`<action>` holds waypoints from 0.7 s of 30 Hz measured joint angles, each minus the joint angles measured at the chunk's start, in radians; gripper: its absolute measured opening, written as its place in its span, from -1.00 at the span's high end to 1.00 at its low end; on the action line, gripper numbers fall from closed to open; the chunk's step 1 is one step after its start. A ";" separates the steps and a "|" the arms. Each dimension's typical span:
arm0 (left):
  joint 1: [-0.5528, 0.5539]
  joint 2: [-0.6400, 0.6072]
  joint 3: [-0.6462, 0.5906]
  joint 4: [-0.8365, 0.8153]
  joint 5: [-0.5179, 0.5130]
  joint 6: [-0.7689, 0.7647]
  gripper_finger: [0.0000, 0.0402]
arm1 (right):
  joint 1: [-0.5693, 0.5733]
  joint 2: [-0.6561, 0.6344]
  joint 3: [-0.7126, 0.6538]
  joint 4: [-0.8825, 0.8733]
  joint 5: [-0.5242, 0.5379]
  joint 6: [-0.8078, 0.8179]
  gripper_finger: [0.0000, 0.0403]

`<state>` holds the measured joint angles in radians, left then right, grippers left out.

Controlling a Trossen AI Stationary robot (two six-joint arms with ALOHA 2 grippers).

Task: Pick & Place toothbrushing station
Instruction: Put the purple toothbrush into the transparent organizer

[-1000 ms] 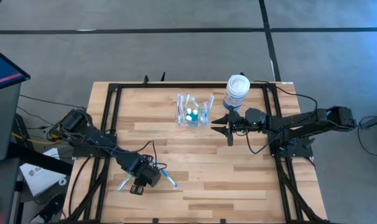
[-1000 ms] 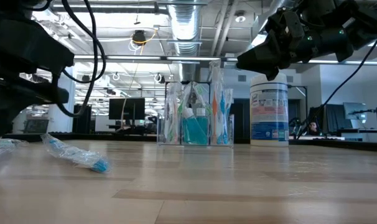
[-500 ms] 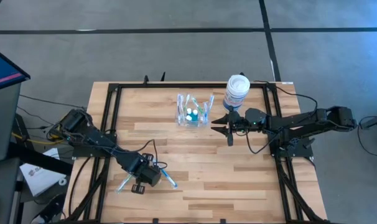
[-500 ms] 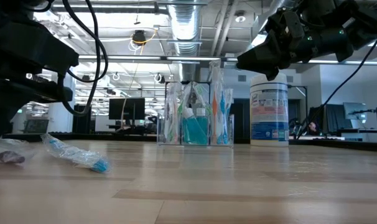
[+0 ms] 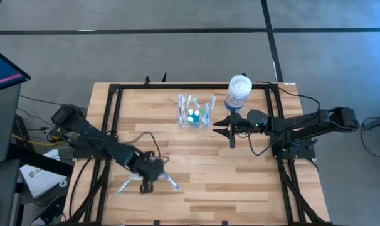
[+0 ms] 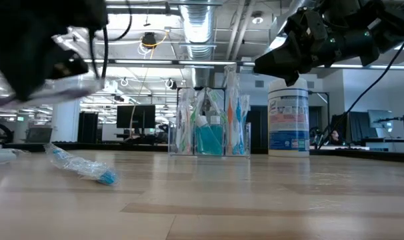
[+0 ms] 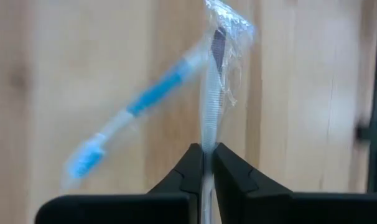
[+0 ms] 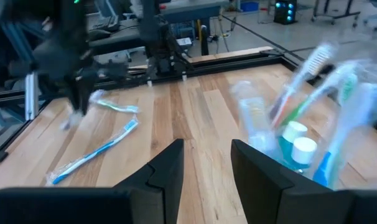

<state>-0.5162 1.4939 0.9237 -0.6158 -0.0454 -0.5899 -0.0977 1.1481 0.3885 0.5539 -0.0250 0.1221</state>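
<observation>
The toothbrushing station (image 5: 195, 112), a clear organizer holding brushes and a blue tube, stands on its base at the table's far middle (image 6: 212, 127) (image 8: 300, 124). My left gripper (image 5: 147, 184) is near the front left, raised and shut on a pale toothbrush in a clear wrapper (image 7: 210, 93). A blue wrapped toothbrush (image 5: 170, 182) (image 7: 126, 121) (image 6: 79, 167) lies flat on the wood beside it. My right gripper (image 5: 216, 127) (image 8: 204, 162) hovers open just right of the station, with nothing between its fingers. My left gripper pinches the wrapped toothbrush (image 7: 208, 142) between its two fingers, coming steeply from above. The brush runs on past the fingertips to a crumpled wrapper end (image 7: 229, 28). The low view shows it blurred and raised off the wood (image 6: 69, 85). I cannot tell which part of the brush is held.
A white jar with a blue label (image 5: 238, 93) (image 6: 289, 123) stands right of the station, close behind my right gripper. A black frame (image 5: 115, 94) borders the wooden table. Open wood lies across the middle and near right.
My left gripper has taken hold of the pale wrapped toothbrush, risen with it, rolled and moved a little toward the table's right edge. The brush has come up off the wood. The blue brush and my right arm have stayed where they were.
</observation>
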 joint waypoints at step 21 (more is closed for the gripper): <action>0.262 -0.244 -0.002 0.350 -0.028 -0.099 0.95 | 0.168 0.004 0.070 -0.011 0.088 -0.212 0.38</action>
<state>-0.2543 1.2495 0.9214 -0.2655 -0.0732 -0.6891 0.0701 1.1519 0.4587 0.5427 0.0633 -0.0897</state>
